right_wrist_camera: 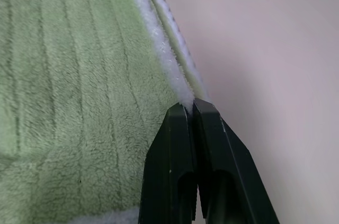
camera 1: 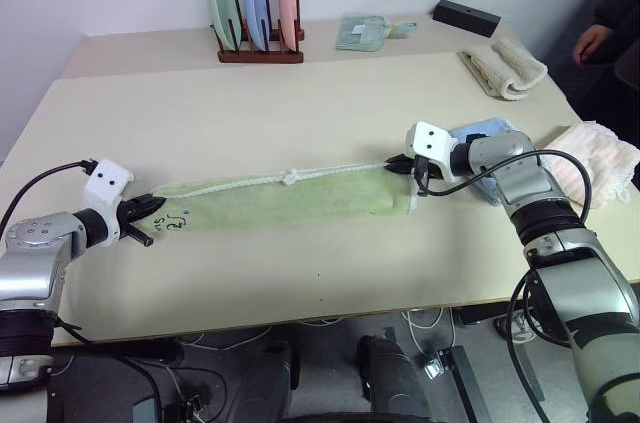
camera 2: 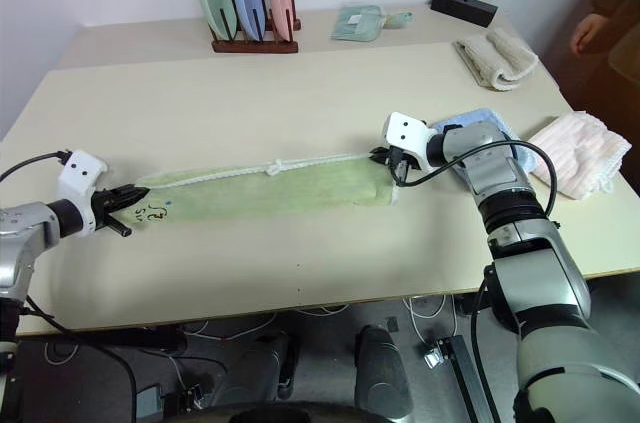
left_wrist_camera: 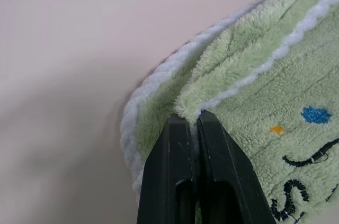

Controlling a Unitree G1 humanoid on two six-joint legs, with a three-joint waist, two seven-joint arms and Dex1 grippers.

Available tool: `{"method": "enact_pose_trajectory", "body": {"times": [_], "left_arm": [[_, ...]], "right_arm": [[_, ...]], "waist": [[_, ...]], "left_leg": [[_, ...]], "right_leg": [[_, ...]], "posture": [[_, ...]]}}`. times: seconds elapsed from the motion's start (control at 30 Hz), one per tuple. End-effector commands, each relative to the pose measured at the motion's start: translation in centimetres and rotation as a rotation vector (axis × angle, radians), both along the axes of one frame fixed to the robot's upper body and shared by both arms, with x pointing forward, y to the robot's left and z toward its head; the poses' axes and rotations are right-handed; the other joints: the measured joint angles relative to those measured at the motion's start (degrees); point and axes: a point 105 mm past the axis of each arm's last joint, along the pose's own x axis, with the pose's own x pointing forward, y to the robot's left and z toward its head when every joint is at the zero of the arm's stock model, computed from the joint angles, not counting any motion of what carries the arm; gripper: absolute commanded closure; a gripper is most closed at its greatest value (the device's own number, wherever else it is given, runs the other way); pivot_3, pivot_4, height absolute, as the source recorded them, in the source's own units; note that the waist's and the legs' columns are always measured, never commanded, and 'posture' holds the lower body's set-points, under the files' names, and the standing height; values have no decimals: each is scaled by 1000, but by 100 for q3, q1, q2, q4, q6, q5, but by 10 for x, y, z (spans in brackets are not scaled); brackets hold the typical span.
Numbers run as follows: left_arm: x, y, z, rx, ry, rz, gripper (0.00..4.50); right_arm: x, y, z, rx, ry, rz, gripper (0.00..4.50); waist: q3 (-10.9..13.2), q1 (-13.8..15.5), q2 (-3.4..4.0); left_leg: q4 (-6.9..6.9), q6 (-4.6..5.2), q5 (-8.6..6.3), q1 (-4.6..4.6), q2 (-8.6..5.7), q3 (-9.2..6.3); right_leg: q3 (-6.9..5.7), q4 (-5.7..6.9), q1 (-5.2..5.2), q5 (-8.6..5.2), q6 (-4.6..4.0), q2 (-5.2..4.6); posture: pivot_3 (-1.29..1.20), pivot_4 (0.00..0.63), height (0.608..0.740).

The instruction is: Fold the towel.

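The green towel [camera 1: 290,198] is lying as a long folded strip on the table [camera 1: 250,103], stretched between both grippers. The left gripper [camera 1: 150,207] and right gripper [camera 1: 398,165] are each pinching an end corner, jaws nearly closed. Releasing should wait until the edges are lying aligned and flat.

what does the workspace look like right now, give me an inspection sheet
surface: pale tabletop, plus a second table pushed against its far edge.
job's things: light green towel stretched in a long narrow strip between both arms, lying on the table.
clutter: rack of three plates, blue cloth beside the right arm, pink cloth, rolled beige cloth, black box, small green item.
grippers: left claw pinched on the towel's end near its printed mark; right claw pinched on the opposite end's white trim.
cables: black cable at the left arm, another looped by the right wrist.
surroundings: white wall; a person's hand at the far right.
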Motion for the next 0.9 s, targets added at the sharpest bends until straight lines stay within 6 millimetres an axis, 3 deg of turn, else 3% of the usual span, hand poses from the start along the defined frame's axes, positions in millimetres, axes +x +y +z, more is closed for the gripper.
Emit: {"method": "enact_pose_trajectory", "body": {"times": [0.03, 0.1, 0.17, 0.3, 0.43, 0.53, 0.63, 0.7, 0.8, 0.9], "left_arm": [[2, 5, 13, -18, -50, 18, 2581], [6, 16, 19, -21, -96, 93, 1583], [9, 22, 23, -40, -127, 146, 642], [11, 26, 34, -130, -192, 222, 642], [2, 43, 31, -161, -231, 353, 642], [-4, 42, 34, -179, -271, 375, 593], [-8, 41, 41, -157, -314, 384, 593], [-9, 38, 47, -132, -341, 380, 593], [-9, 21, 57, -91, -392, 316, 593], [-10, -30, 54, -45, -375, 85, 593]], "right_arm": [[10, 1, 26, 51, -100, -36, 3159], [14, -3, 35, 66, -158, -78, 2178], [16, -6, 40, 74, -191, -102, 2147], [13, -18, 49, 90, -248, -154, 2147], [-6, -40, 63, 215, -233, -263, 2147], [-38, -41, 55, 315, -104, -273, 1324], [-69, -36, 48, 433, 16, -283, 19], [-95, -29, 42, 540, 132, -282, 19], [-122, -16, 28, 671, 315, -311, 19], [-135, -6, 7, 738, 461, -410, 19]], "waist": [[0, 0, 0], [0, 2, 0], [0, 3, 0], [0, 15, 0], [-1, 42, -2], [-1, 46, -2], [-2, 52, -3], [-2, 60, -4], [-5, 66, -7], [-8, 65, -8]], "left_leg": [[0, 0, 0, 0, 0, 0], [0, 0, 0, 0, 0, 0], [0, 0, 0, 0, 0, -3], [2, -1, 0, -1, 0, -5], [2, -1, -1, -3, 1, -15], [3, 0, -1, -2, 0, -17], [7, 0, -1, 0, 7, -21], [13, 0, -1, -1, 9, -21], [14, 2, -3, 0, 11, -23], [16, 2, -3, 1, 12, -21]], "right_leg": [[0, 0, 0, 0, 0, 0], [1, 1, -1, 0, 0, 0], [2, 2, -2, 0, 0, 0], [2, 3, -2, 0, 0, -1], [2, 3, -2, 0, 1, -4], [3, 4, -1, 0, 1, -3], [2, 10, 3, 0, 0, -2], [5, 15, 2, 0, 0, -6], [6, 13, 6, -1, 1, -7], [6, 11, 9, -1, 0, -8]], "posture": [[0, 150, 737], [0, 150, 737], [0, 150, 737], [0, 150, 737], [0, 150, 737], [0, 150, 737], [0, 150, 737], [0, 150, 737], [0, 150, 737], [0, 150, 737]]}}
